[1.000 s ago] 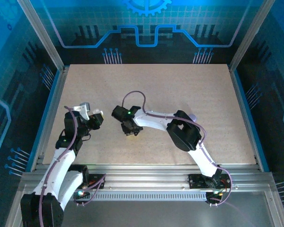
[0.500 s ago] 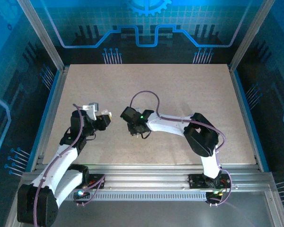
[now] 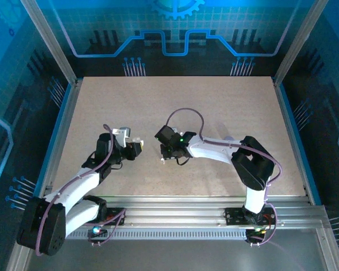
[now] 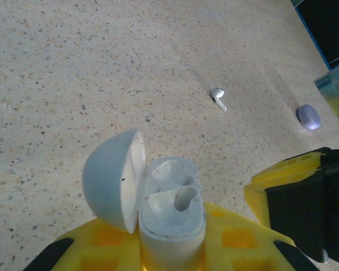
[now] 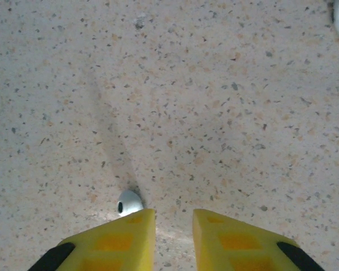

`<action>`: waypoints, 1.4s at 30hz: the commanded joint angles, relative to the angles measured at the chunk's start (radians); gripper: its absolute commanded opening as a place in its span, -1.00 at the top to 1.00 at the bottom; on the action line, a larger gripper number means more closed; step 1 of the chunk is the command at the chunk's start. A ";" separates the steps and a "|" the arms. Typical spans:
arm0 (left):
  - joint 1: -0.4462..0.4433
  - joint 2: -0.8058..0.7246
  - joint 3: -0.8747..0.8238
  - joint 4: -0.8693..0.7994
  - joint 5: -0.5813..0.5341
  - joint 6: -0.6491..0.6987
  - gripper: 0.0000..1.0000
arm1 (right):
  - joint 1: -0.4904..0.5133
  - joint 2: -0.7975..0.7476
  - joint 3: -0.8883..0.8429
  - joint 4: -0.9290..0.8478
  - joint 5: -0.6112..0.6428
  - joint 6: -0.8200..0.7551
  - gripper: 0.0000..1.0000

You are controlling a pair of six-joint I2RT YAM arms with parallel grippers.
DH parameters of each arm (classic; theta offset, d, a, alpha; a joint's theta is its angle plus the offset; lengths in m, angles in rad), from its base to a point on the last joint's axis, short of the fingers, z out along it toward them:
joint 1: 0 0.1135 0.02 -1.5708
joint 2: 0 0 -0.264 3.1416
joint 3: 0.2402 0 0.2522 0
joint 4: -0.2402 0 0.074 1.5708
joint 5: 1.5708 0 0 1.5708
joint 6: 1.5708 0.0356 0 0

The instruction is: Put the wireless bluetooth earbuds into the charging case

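Speckled tabletop [image 4: 101, 68]; charging case [image 4: 172, 226] lid [image 4: 110, 178] leftward

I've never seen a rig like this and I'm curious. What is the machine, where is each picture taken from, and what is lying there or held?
Two robot arms are bolted at the near edge of a table. One picture looks down from above; the other two come from a camera on each wrist, its yellow fingers at the bottom. The left gripper holds a white case, lid open. The right gripper has its jaws slightly apart, empty, beside a white earbud. Beyond the case lie a white earbud and a small lavender piece.
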 commanded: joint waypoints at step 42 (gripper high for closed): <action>0.003 -0.140 0.102 -0.246 -0.198 0.049 0.59 | 0.021 0.342 0.400 -0.383 -0.135 -0.111 0.56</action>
